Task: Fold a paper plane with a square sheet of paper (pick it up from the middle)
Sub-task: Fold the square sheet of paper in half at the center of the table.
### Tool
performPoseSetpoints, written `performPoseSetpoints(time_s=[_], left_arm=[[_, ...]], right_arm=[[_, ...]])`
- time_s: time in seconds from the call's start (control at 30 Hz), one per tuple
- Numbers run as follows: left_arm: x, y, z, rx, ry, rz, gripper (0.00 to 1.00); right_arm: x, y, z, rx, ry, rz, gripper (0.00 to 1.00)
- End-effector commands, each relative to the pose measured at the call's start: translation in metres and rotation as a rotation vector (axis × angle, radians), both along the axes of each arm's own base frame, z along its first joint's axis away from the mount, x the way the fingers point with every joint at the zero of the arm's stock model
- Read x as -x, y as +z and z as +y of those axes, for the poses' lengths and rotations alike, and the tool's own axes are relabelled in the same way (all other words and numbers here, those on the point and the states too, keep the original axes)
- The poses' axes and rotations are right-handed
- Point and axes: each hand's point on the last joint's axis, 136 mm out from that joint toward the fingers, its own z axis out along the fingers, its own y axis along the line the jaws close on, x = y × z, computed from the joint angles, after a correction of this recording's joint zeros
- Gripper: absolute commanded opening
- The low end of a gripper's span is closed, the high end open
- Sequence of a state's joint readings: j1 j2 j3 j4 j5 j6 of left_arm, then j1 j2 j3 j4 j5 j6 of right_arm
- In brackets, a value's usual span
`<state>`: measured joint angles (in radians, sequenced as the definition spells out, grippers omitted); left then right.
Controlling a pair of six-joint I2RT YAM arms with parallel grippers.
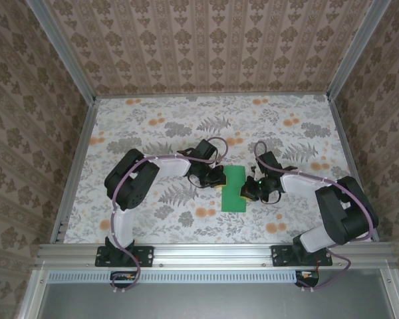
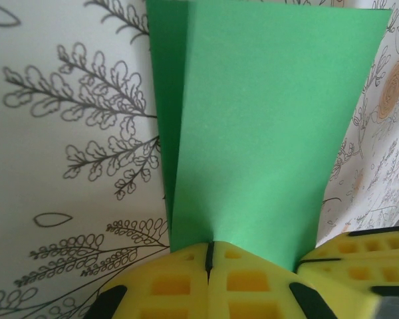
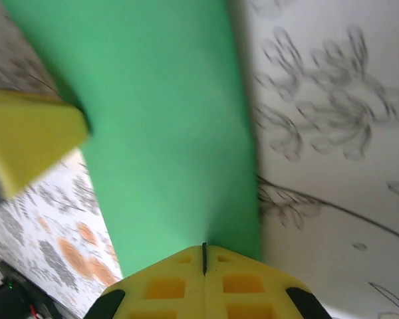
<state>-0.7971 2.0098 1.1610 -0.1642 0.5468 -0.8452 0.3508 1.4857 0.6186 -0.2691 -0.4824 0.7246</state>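
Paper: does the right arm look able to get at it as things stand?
Likely yes: the right gripper sits at the edge of the paper, jaws shut, apparently pinching it. The left gripper grips the opposite edge, not in the way.

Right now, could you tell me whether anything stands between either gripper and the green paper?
Nothing visible does: the shut left gripper and right gripper each meet the green paper at opposite edges.
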Motion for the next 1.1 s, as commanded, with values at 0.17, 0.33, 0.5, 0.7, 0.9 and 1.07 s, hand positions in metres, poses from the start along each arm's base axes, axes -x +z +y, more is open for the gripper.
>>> performPoseSetpoints(time_s=[0.17, 0.33, 0.5, 0.7, 0.9, 1.07], left_arm=[[0.072, -0.093, 0.087, -0.45, 0.011, 0.248, 0.0], [0.071, -0.094, 0.088, -0.454, 0.013, 0.248, 0.0], [0.073, -0.095, 0.088, -0.457, 0.011, 0.247, 0.0], [0.072, -0.096, 0.089, -0.458, 0.011, 0.245, 0.0], [0.072, -0.097, 0.089, -0.466, 0.014, 0.247, 0.0], [0.072, -0.098, 0.091, -0.475, 0.016, 0.248, 0.0]], right_arm=[[0.032, -0.013, -0.01, 0.023, -0.003, 0.084, 0.04], [0.049, -0.019, -0.022, 0.074, 0.008, 0.118, 0.04], [0.036, 0.001, -0.004, -0.03, 0.039, 0.017, 0.06], [0.029, 0.009, 0.01, -0.061, 0.073, -0.009, 0.05], [0.054, -0.012, -0.008, 0.023, 0.053, 0.089, 0.04], [0.082, -0.021, -0.025, 0.088, 0.035, 0.169, 0.04]])
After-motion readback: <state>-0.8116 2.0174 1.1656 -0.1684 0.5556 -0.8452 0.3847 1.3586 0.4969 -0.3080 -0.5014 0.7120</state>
